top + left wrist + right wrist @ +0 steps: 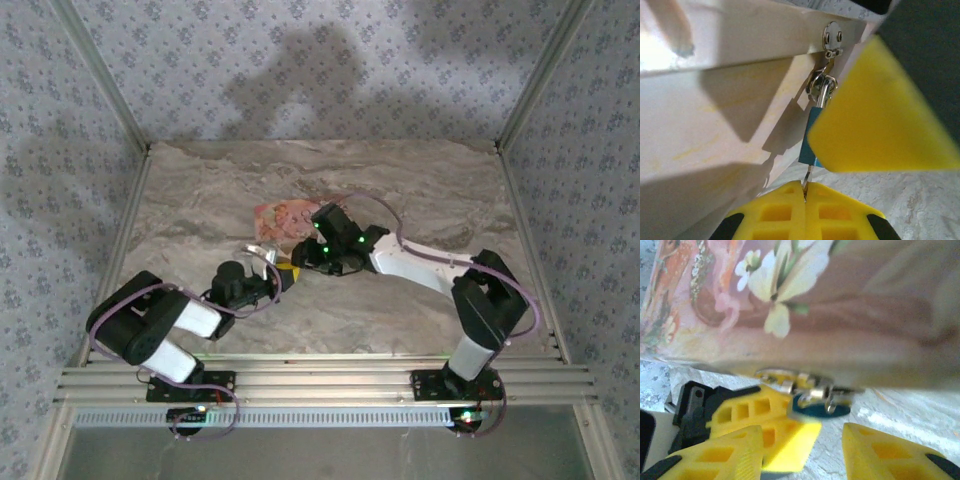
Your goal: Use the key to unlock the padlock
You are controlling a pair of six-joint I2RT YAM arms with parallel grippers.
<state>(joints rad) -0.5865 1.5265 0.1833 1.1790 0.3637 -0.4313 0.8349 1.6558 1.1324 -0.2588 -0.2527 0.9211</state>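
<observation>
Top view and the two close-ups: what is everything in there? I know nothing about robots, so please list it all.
box: one, tan sides and pink flowered picture lid, middle of the table
hasp: one, silver, on the box's side
padlock: one, dark blue-green with a silver shackle, hooked through the hasp
key: one, silver blade, running up to the padlock's underside
table: one, grey-beige marbled, under everything
walls: three, pale blue patterned, around the table
left arm and right arm: two, black and white, reaching from the near edge to the box
left hand: one, yellow fingers, shut on the key
right hand: one, yellow fingers, open, beside the padlock
</observation>
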